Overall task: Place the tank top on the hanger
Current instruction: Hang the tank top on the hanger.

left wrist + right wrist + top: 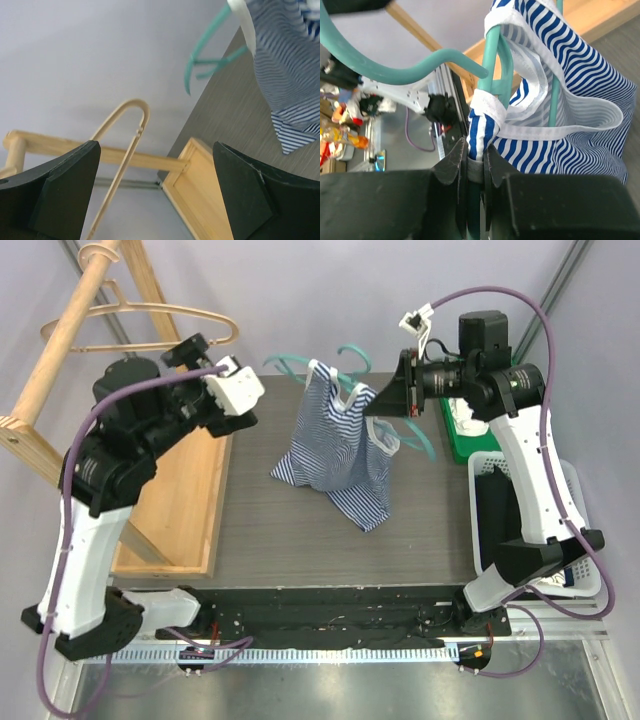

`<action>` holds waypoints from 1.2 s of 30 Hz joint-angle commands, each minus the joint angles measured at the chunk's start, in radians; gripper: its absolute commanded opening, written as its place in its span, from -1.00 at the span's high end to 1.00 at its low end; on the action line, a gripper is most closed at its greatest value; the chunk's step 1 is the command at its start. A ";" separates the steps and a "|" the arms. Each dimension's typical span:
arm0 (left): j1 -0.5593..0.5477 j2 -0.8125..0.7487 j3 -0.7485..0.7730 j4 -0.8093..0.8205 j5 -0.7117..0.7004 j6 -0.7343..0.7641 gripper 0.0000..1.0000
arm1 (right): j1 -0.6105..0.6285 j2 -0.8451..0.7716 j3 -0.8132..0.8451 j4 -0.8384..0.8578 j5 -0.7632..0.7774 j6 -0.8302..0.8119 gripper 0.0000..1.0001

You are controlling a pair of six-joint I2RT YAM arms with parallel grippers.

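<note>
Lit brightly and evenly, with soft diffuse light from above. Throws only a faint shadow on the table [260, 530] just beside the top [335, 455]. Glares dully off the metal sheet [330, 690] well below the top. Blurs the clutter [350, 115] left of the top in the right wrist view.

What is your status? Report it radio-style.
Left gripper open, empty. Right gripper shut on hanger. Top hanging from hanger. Wooden rack off left.
</note>
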 commanded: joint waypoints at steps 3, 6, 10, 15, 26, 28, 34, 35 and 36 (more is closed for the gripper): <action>0.002 0.144 0.151 -0.179 0.316 0.066 -0.99 | 0.015 -0.109 -0.097 -0.250 0.057 -0.293 0.98; 0.002 0.205 0.200 -0.246 0.400 0.082 -0.99 | 0.015 -0.128 -0.094 -0.267 0.070 -0.310 0.98; 0.001 0.253 0.267 -0.330 0.508 0.086 -1.00 | 0.015 -0.133 -0.105 -0.280 0.071 -0.331 0.98; 0.002 0.291 0.246 -0.378 0.577 0.109 -0.99 | 0.016 -0.129 -0.117 -0.323 0.056 -0.371 0.98; 0.004 0.357 0.211 -0.372 0.632 0.138 -0.99 | 0.018 -0.162 -0.114 -0.402 0.005 -0.473 0.98; 0.002 0.364 0.194 -0.370 0.634 0.137 -0.99 | 0.019 -0.160 -0.108 -0.421 0.005 -0.491 0.98; 0.002 0.387 0.203 -0.369 0.681 0.120 -0.99 | 0.027 -0.162 -0.097 -0.438 -0.004 -0.517 0.98; 0.002 0.394 0.212 -0.366 0.694 0.109 -0.99 | 0.030 -0.159 -0.100 -0.435 0.002 -0.516 0.98; 0.001 0.400 0.235 -0.366 0.730 0.096 -0.99 | 0.030 -0.157 -0.103 -0.433 0.002 -0.514 0.98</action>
